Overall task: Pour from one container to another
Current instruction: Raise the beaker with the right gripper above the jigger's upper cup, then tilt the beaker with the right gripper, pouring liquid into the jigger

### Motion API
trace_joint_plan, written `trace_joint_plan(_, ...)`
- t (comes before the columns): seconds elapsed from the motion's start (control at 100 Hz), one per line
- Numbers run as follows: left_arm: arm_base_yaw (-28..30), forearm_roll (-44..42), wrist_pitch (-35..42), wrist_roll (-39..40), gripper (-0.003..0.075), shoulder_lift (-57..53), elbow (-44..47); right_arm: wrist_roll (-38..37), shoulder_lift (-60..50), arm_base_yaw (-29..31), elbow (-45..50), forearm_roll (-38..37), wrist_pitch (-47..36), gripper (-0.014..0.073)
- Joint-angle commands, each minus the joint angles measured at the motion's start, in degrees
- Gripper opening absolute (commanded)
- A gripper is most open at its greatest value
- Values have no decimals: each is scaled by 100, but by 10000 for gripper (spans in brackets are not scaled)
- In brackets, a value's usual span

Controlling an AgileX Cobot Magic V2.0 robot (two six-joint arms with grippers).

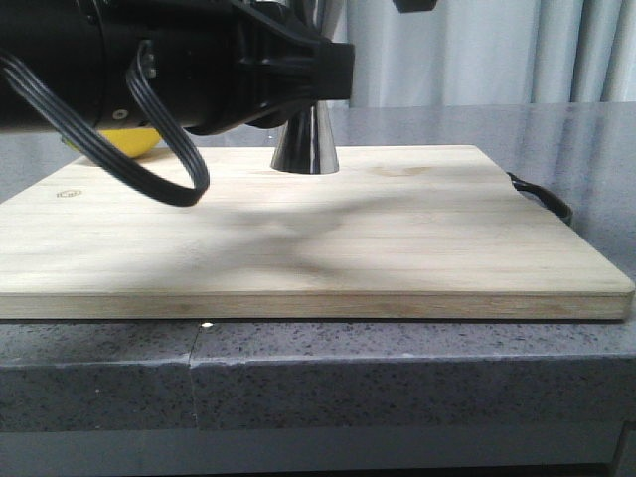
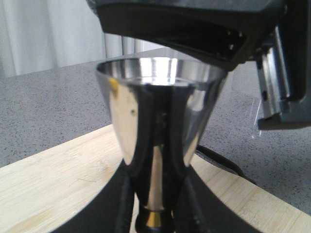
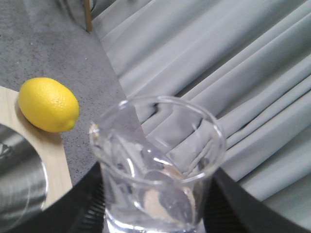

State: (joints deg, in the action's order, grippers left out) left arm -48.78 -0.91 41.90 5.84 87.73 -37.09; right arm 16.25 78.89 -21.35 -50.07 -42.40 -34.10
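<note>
The steel jigger (image 2: 160, 111) is held upright above the wooden board (image 1: 397, 229). My left gripper (image 2: 155, 213) is shut on it, its fingers (image 2: 124, 204) pressed either side of the narrow waist with the gold band. In the front view only the jigger's flared base (image 1: 305, 147) shows below the left gripper (image 1: 298, 75). My right gripper (image 3: 158, 206) is shut on the clear glass beaker (image 3: 155, 165), which it holds in the air, tilted, beside the jigger's rim (image 3: 19, 184). The right gripper's black body (image 2: 194, 24) hangs just above the jigger's mouth.
A yellow lemon (image 3: 48, 104) lies at the board's far left corner, also visible behind the left arm (image 1: 129, 144). A black strap (image 1: 542, 199) sticks out at the board's right edge. The grey stone counter (image 1: 298, 368) surrounds the board, and grey curtains (image 3: 218, 73) hang behind.
</note>
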Motion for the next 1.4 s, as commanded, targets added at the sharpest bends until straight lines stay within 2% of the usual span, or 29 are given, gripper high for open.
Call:
trace_joint_plan(0.0,-15,6,513,63,-20,-242,-144,221,-232,8,-216,132,-423,150)
trace_joint_plan(0.71,7,6,513,42,-20,-242,-144,580,-241,8,-216,-139,-423,150)
trace_joint_plan(1.39,7,6,513,34,-20,-242,-144,1600,-241,8,-216,-139,-378,150)
